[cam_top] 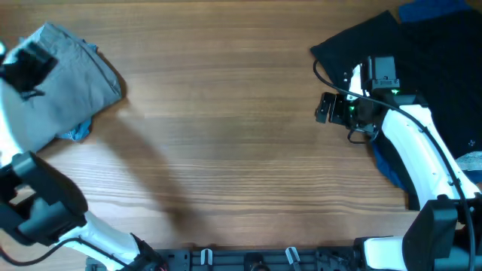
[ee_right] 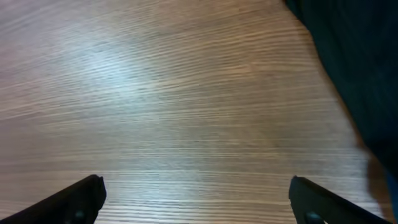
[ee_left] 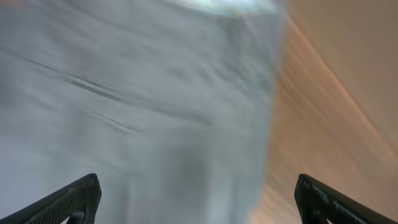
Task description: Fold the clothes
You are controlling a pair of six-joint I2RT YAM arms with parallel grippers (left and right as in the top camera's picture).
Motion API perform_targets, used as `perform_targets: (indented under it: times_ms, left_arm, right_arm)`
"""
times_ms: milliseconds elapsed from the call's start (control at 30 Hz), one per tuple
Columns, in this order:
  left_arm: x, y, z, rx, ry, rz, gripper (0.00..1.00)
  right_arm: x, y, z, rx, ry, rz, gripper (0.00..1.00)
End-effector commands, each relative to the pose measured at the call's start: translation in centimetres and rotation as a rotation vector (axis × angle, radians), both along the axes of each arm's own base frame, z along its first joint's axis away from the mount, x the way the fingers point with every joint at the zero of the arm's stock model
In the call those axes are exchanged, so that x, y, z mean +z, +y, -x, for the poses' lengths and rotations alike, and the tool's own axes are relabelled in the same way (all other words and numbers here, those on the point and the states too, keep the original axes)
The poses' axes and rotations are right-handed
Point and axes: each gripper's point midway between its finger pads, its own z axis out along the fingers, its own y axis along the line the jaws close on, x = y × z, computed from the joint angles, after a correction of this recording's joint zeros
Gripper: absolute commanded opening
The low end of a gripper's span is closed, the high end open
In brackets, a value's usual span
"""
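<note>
The grey clothes [cam_top: 71,86] lie folded in a compact bundle at the table's far left. My left gripper [cam_top: 26,66] hovers over the bundle's left part with its fingers wide apart. In the blurred left wrist view the grey cloth [ee_left: 143,106] fills the frame between the open fingers [ee_left: 198,198], with wood to the right. My right gripper [cam_top: 328,108] is open and empty over bare wood at the right, beside a dark garment. The right wrist view shows only wood between the open fingers [ee_right: 198,196].
A black garment [cam_top: 376,41] lies at the far right, also at the right wrist view's edge [ee_right: 357,56]. A blue cloth [cam_top: 433,9] lies at the top right. A small blue cloth [cam_top: 77,133] peeks from under the grey bundle. The wooden table [cam_top: 226,150] stretches between the arms.
</note>
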Motion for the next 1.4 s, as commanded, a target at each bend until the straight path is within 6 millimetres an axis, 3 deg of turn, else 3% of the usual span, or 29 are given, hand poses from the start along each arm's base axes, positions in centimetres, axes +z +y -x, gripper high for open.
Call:
perform_targets:
  times_ms: [0, 67, 133, 167, 200, 300, 400, 467, 567, 667, 867, 1000, 1133, 1367]
  left_arm:
    - [-1.2, -10.5, -2.9, -0.221, 0.054, 0.056, 1.0]
    - [-2.5, -18.4, -2.6, -0.375, 0.145, 0.082, 1.0]
    - [-3.6, -23.7, -0.5, -0.481, 0.255, 0.107, 1.0]
    - [-4.3, -26.1, 1.6, -0.529, 0.349, 0.086, 1.0]
    - [-4.9, -28.0, 3.6, -0.572, 0.443, 0.038, 1.0]
    - [-5.4, -30.5, 8.1, -0.644, 0.615, 0.042, 1.0]
    - [-5.3, -30.5, 11.3, -0.632, 0.745, 0.066, 1.0]
    - [-5.1, -30.4, 12.1, -0.631, 0.774, 0.07, 1.0]
    - [-4.1, -31.0, 12.1, -0.63, 0.669, 0.055, 1.0]
    - [-1.8, -31.9, 13.1, -0.649, 0.453, 0.027, 1.0]
    - [2.8, -31.8, 18.6, -0.693, -0.025, -0.014, 1.0]
    - [6.6, -30.6, 20.6, -0.662, -0.227, -0.061, 1.0]
    - [7.1, -30.4, 21.7, -0.661, -0.242, -0.062, 1.0]
    - [6.8, -30.3, 21.8, -0.662, -0.226, -0.061, 1.0]
  right_arm:
    - [0.9, 1.0, -0.5, 0.074, -0.041, -0.035, 0.99]
    - [0.7, 1.1, -0.3, 0.124, -0.044, -0.021, 1.0]
    - [0.2, 1.0, 0.2, 0.124, -0.028, -0.021, 1.0]
    - [-0.2, 1.0, 0.7, 0.139, -0.01, -0.019, 1.0]
    - [-0.5, 1.1, 1.2, 0.146, 0.014, -0.019, 1.0]
    - [-1.0, 0.9, 3.8, 0.141, 0.124, -0.023, 1.0]
    - [0.0, 0.9, 4.8, 0.14, 0.128, -0.023, 0.99]
    - [2.7, 0.7, 5.2, 0.14, 0.04, -0.013, 1.0]
    - [7.5, -0.6, 5.8, 0.115, -0.164, 0.065, 1.0]
    - [10.1, -1.3, 8.2, 0.089, -0.325, 0.097, 1.0]
    - [12.0, -1.6, 13.6, -0.001, -0.578, 0.046, 1.0]
    - [12.8, -1.6, 14.4, -0.275, -0.57, -0.153, 1.0]
    - [12.7, -1.6, 14.3, -0.42, -0.523, -0.256, 1.0]
    - [12.4, -1.7, 14.5, -0.644, -0.445, -0.404, 1.0]
